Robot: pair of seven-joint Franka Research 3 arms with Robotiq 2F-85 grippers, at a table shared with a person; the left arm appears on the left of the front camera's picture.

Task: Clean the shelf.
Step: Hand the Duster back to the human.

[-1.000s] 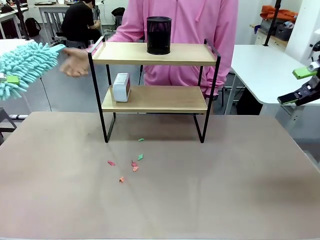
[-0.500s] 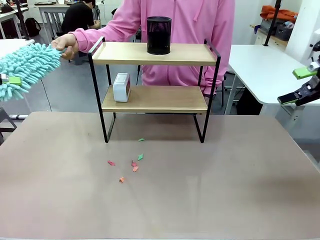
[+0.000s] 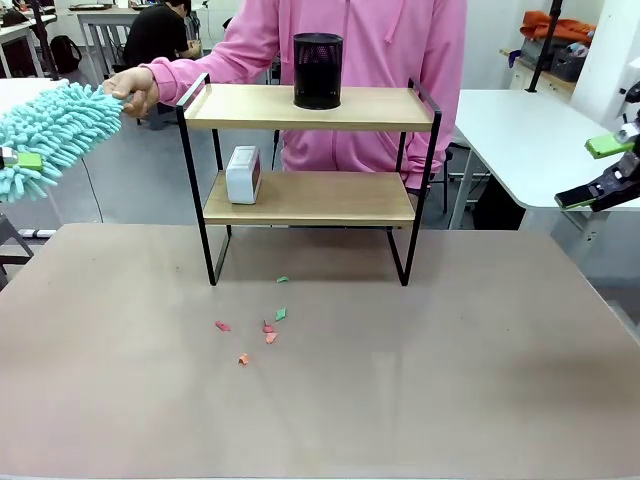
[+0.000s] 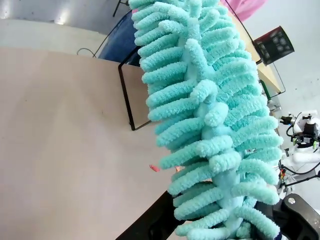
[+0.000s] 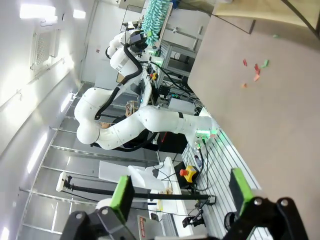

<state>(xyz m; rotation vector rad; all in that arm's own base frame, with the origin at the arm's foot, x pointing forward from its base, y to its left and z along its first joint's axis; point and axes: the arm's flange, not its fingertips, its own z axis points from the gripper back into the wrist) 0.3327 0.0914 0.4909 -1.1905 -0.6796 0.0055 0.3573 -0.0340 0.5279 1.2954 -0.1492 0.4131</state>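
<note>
While the shelf (image 3: 308,180) is standing unwiped well beyond both sets of fingers, with a mesh pen cup (image 3: 317,70) and a small white box (image 3: 243,174) on it, the left gripper (image 3: 18,160) is letting go of a teal chenille duster (image 3: 55,132) whose tip a person's hand (image 3: 132,90) is touching; the right gripper (image 5: 177,195) is waiting wide open, and paper scraps (image 3: 262,328) are lying on the table (image 3: 480,360)

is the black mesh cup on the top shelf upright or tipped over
Upright: the black mesh cup stands on its base on the shelf top board, open end up.
</note>
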